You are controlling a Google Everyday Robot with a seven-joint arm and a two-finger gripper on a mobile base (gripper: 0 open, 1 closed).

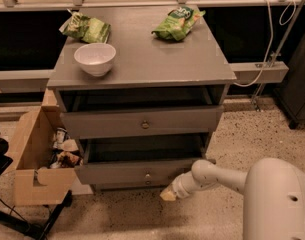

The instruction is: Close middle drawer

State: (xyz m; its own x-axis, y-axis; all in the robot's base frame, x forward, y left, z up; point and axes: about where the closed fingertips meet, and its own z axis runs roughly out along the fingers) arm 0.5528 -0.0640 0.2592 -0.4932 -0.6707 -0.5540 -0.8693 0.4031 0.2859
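Note:
The middle drawer (117, 173) is the lower of two pulled-out grey drawers. It has a flat front with a small round knob (148, 176), and its dark inside shows above the front. My gripper (168, 194) is the tan tip of the white arm (217, 176). It is low, just in front of the drawer front's lower right part, right of the knob. I cannot tell whether it touches the front.
The top drawer (142, 121) is also pulled out. A white bowl (95, 58) and two green bags (87, 28) (177, 24) lie on the cabinet top. An open cardboard box (32, 156) of items stands at the left. There is speckled floor in front.

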